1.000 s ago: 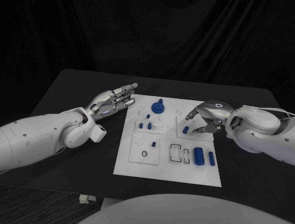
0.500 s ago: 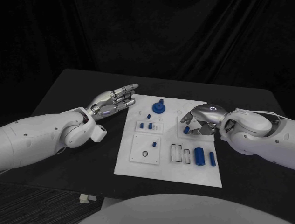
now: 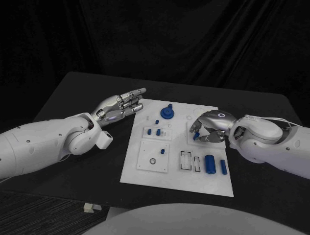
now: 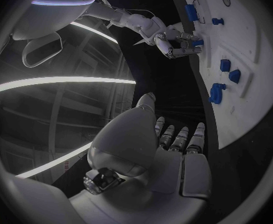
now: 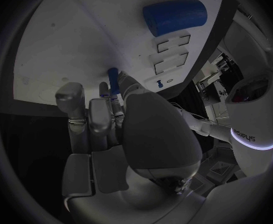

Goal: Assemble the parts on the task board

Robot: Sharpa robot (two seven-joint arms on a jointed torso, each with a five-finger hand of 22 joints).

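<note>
Right robot hand (image 3: 210,127) has advanced over the task board (image 3: 169,166) on the black table (image 3: 77,171).

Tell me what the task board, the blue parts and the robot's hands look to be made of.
Task board: looks like matte white plastic or painted sheet, with a flat, even, glare-free surface and cut recesses. Blue parts, such as the large cylinder: probably moulded or printed plastic, uniform saturated colour, dull sheen. Left hand and right hand: silvery and glossy with bright highlights, so metal or metallised plastic; the look cannot settle which.
</note>
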